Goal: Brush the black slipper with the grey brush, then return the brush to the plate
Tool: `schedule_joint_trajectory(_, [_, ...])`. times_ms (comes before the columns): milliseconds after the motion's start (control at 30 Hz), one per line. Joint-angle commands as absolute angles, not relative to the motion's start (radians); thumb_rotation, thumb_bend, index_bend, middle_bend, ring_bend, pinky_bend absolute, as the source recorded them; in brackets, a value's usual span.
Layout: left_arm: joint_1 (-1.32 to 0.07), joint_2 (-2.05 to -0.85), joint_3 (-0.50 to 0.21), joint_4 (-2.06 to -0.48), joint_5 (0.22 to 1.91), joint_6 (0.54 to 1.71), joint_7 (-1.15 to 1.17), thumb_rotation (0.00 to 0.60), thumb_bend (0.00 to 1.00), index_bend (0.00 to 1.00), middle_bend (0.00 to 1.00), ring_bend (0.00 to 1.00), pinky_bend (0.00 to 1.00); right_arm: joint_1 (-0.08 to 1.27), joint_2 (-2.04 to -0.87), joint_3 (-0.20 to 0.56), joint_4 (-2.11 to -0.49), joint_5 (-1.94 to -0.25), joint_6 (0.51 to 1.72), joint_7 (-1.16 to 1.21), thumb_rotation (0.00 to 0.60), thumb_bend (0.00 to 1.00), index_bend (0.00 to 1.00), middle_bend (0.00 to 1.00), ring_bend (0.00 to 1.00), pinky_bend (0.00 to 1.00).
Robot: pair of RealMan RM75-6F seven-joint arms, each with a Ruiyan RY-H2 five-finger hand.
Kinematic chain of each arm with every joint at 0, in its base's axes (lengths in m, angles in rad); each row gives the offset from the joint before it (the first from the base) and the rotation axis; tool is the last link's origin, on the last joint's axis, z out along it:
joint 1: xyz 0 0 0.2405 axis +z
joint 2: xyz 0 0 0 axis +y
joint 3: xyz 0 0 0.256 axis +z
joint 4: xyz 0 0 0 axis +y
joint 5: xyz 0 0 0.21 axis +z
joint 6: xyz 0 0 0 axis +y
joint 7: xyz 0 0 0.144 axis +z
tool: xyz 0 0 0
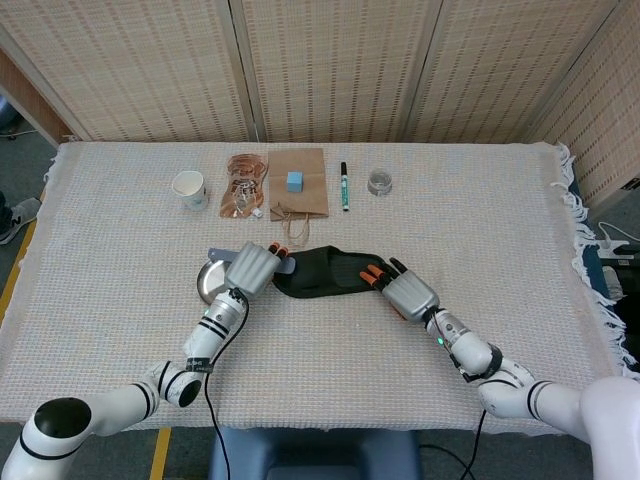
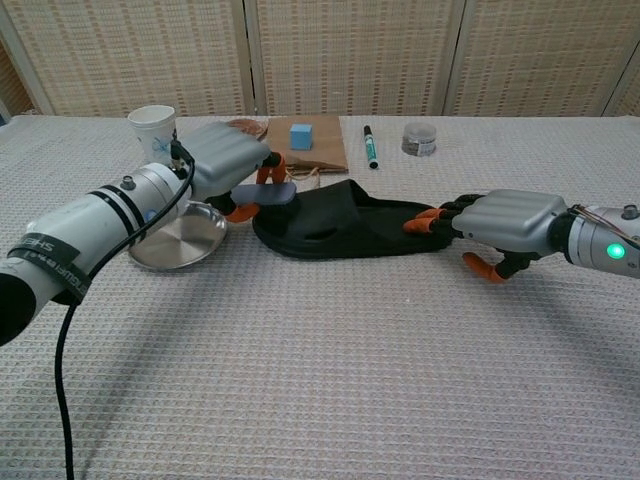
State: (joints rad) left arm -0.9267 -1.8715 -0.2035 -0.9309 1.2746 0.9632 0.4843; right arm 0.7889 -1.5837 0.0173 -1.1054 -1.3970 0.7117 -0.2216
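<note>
The black slipper [image 1: 335, 272] [image 2: 345, 232] lies across the middle of the table. My left hand [image 1: 251, 267] [image 2: 228, 160] grips the grey brush [image 2: 266, 194] [image 1: 285, 265], whose head hovers at the slipper's left end, between the slipper and the plate. The handle end of the brush [image 1: 216, 252] sticks out to the left over the metal plate [image 1: 210, 281] [image 2: 180, 239]. My right hand [image 1: 403, 293] [image 2: 500, 222] rests its fingertips on the slipper's right end, holding it down.
Along the far side stand a paper cup [image 1: 189, 188], a bag of brown rings [image 1: 243, 187], a brown paper bag [image 1: 298, 183] with a blue cube [image 1: 295, 181] on it, a green marker [image 1: 344, 186] and a small lidded jar [image 1: 379, 182].
</note>
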Motion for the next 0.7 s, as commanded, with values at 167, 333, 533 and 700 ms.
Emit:
schedule_joint_trajectory(167, [-0.945,-1.898,-0.201,-0.987,1.314,0.99,0.474,0.6,0.42,0.39,0.46,0.91,1.0,0.788,-1.587,0.018,-1.104,-1.394,0.711,-0.222,0.6,0.69,0.04,0.01,0.0,0.0])
schedule_joint_trajectory(333, [-0.954,-1.917,-0.214,-0.944,1.305,0.988,0.482,0.6,0.42,0.39,0.45,0.91,1.0,0.786,-1.581,0.015,-1.108,-1.395,0.716,-0.224,0.6,0.69,0.04,0.01,0.0,0.0])
schedule_joint_trajectory(533, [-0.94,-1.902,-0.219,-0.901,1.276,0.974,0.503,0.6,0.42,0.39,0.45,0.91,1.0,0.785,-1.575,0.017,-1.109,-1.394,0.718,-0.219,0.6,0.69,0.04,0.01,0.0,0.0])
schedule_joint_trajectory(700, [-0.924,-1.881,-0.221,-0.907,1.249,0.97,0.543,0.6,0.42,0.4,0.46,0.91,1.0,0.785,-1.578,0.013,-1.111,-1.397,0.718,-0.222,0.6,0.69,0.04,0.01,0.0,0.0])
